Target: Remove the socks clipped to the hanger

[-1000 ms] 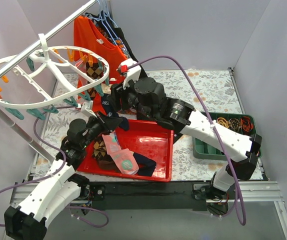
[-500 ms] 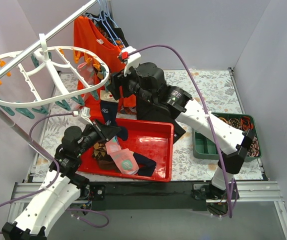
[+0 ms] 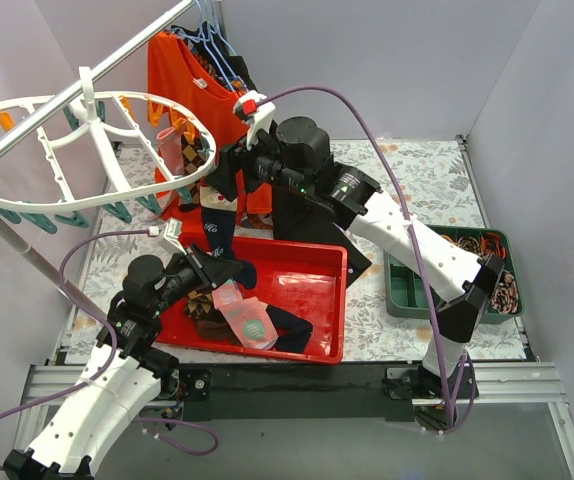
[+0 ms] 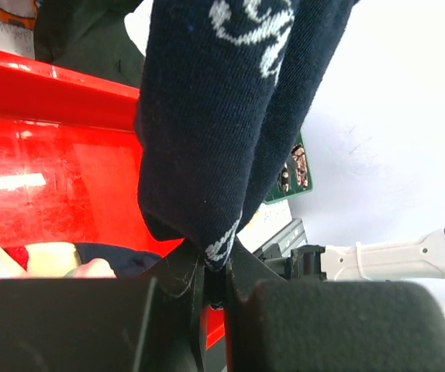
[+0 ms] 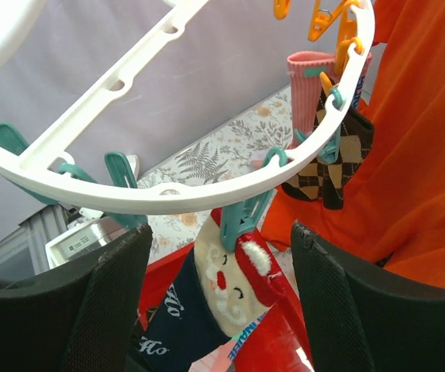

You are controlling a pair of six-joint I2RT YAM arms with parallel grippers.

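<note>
The white oval hanger (image 3: pixel 87 150) hangs at the upper left, also in the right wrist view (image 5: pixel 168 186). A navy sock with white pattern and a Santa face (image 5: pixel 222 302) hangs from a teal clip (image 5: pixel 242 221) on its rim. My left gripper (image 4: pixel 215 283) is shut on that sock's ankle over the red tray (image 3: pixel 307 290). My right gripper (image 5: pixel 219 240) is open, its fingers either side of the teal clip without touching it. A pink sock (image 5: pixel 312 81) and a brown argyle sock (image 5: pixel 331 163) stay clipped further along the rim.
Several socks (image 3: pixel 242 315) lie in the red tray. An orange shirt (image 3: pixel 192 90) and wire hangers hang on the rail behind. A green bin (image 3: pixel 447 275) of small items stands at the right. A metal rail pole (image 3: pixel 27 255) slants at the left.
The right gripper has moved slightly back to the hanger's rim at the teal clip. The left arm has drawn back toward the near left, still holding the navy sock.
</note>
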